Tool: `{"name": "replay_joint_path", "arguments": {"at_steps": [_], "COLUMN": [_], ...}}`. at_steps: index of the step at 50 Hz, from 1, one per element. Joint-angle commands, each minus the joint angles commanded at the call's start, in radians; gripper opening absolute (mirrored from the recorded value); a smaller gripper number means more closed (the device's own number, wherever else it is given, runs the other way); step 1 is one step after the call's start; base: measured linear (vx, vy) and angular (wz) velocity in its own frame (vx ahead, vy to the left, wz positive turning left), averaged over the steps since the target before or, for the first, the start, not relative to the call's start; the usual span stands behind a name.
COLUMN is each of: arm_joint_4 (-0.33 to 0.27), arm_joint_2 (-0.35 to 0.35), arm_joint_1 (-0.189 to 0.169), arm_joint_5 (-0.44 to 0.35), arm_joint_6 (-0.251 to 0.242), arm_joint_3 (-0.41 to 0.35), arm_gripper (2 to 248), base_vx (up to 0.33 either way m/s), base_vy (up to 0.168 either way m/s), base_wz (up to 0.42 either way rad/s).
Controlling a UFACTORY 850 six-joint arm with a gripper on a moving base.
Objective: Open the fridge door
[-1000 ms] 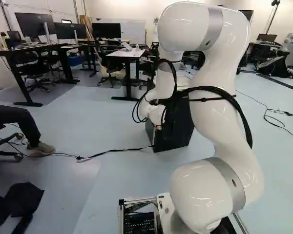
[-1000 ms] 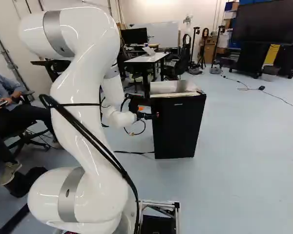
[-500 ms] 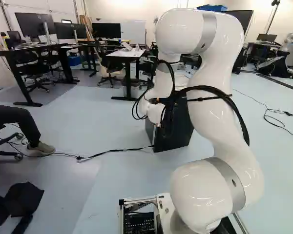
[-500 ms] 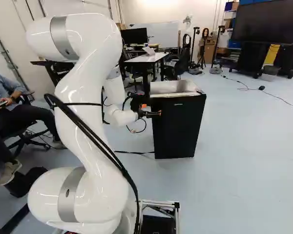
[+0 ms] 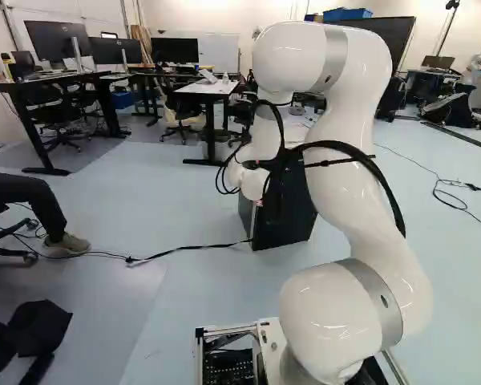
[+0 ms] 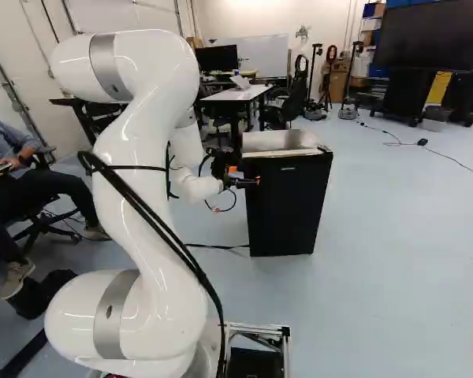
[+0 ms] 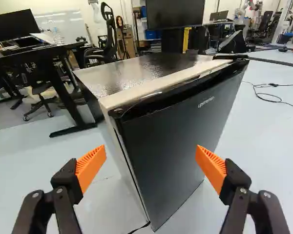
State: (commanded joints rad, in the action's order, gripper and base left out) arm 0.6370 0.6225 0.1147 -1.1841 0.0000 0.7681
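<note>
Released pincer (image 6: 249, 182) near black fridge (image 6: 277, 164)
Orange pads (image 7: 90, 167) stand wide apart by the left edge of the closed door (image 7: 173, 141).

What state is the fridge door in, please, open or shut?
Shut: in the wrist view, the door lies flat along the front of the cabinet, with no opening showing between them.

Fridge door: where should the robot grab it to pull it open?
Probably the upright door edge nearest the gripper, coming from that side. The front looks flat, with no handle showing, and the far top corner has what looks like the hinge.
</note>
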Motion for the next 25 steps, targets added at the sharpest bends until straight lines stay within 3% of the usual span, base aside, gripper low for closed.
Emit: {"name": "replay_joint_path", "arguments": {"at_steps": [25], "arm_joint_4": [0.000], "arm_joint_2": [0.033], "arm_joint_1": [-0.003], "arm_joint_5": [0.000], "arm_joint_6": [0.000], "arm_joint_3": [0.050], "arm_gripper": [247], "base_vx": [0.000], "base_vy": [0.000], "base_wz": [0.000]}}
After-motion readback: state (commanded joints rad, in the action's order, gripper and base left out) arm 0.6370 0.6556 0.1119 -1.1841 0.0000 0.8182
